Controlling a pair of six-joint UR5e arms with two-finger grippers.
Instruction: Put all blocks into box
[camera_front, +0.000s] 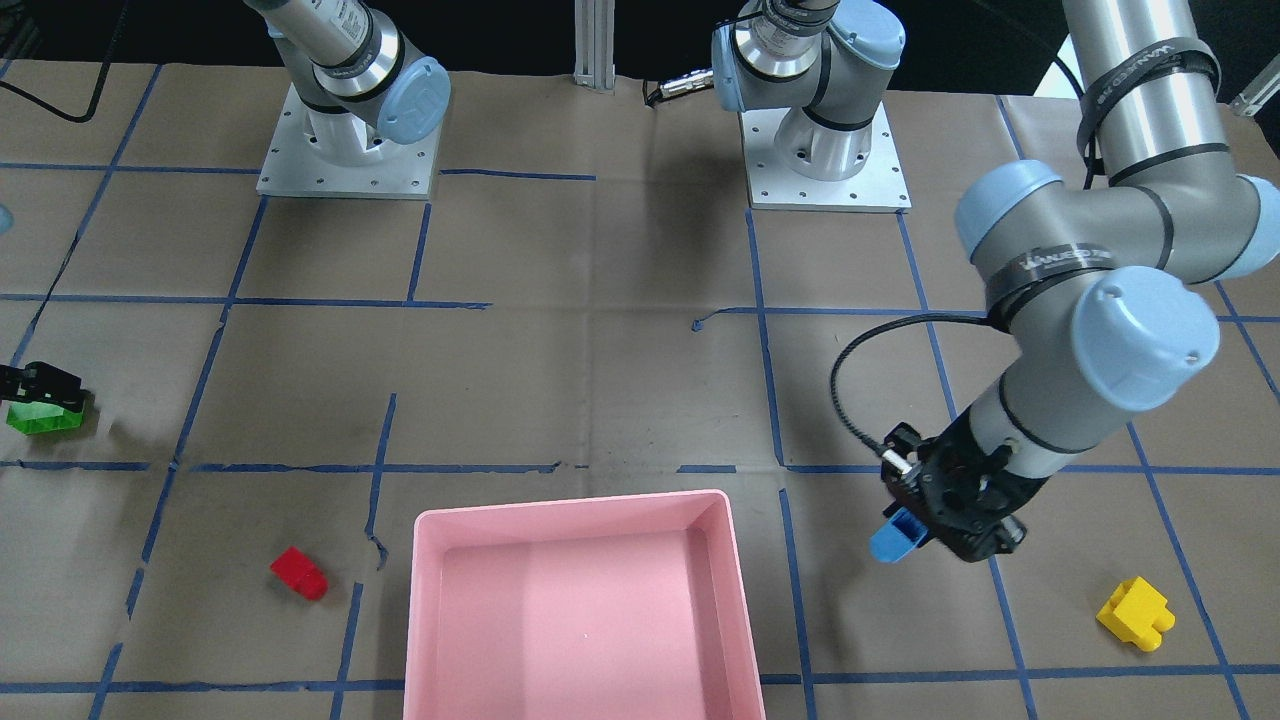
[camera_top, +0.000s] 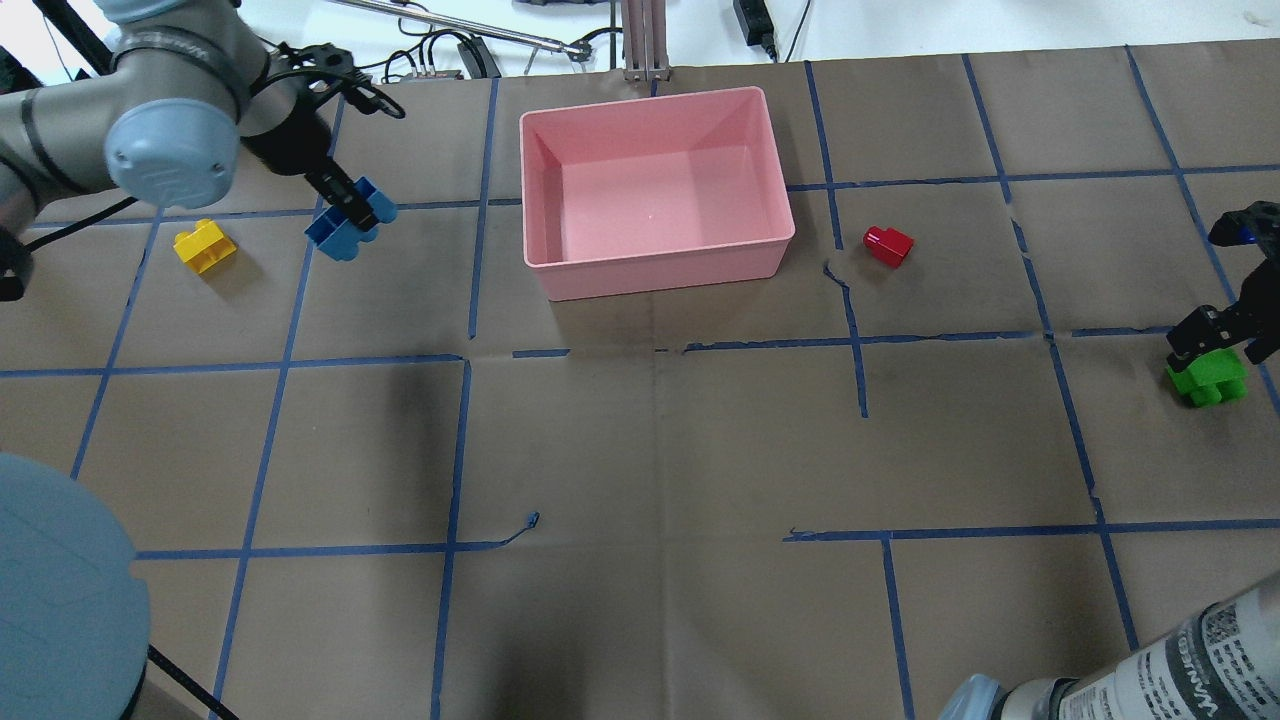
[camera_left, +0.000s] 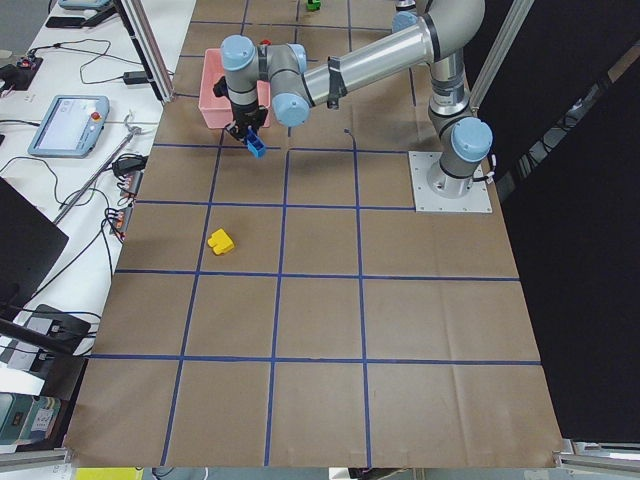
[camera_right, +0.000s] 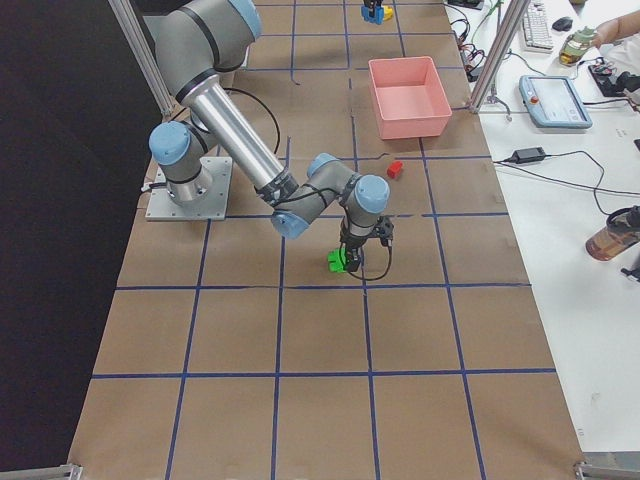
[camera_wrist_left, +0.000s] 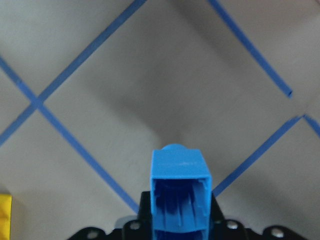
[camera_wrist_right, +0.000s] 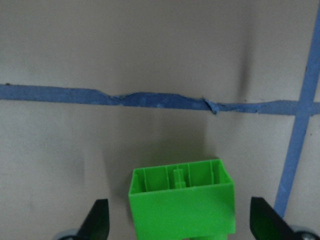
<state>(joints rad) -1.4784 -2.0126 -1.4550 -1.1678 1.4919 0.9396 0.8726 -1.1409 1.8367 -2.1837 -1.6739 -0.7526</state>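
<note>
yellow (camera_top: 204, 246): on table (camera_top: 640, 450), 9 o'clock of box, farthest left; untouched.
L gripper (camera_top: 348, 208): clamped on blue (camera_top: 350, 225), just right of yellow. Grip is on one end; rest of brick sticks out past the fingers (wrist view).
blue: looks clear of table, w/ a shadow under it. Box lies at its 3 o'clock, well apart.
box (camera_top: 660, 268): nothing in it yet; 0 of 4 done.
red (camera_top: 888, 245): on table near box's right wall, 3 o'clock; untouched.
green (camera_top: 1208, 380): on table, far right, approx 4 o'clock of box, well apart from it.
R gripper (camera_top: 1215, 345): right over green, jaws apart. In wrist view, fingers (camera_wrist_right: 97, 222) stand either side of brick w/ gaps, not touching.
risk, blue: an end-only grip could let it pivot or slip mid-carry, so it drops short of box. Carried too low, it could clip the near wall and shove the box.
risk, green: its hollow side shows in wrist view, so it prob. lies tipped. Closing on it could make it twist or squirt out.
risk, arms: if both reach box together, they could clash above it.
</note>
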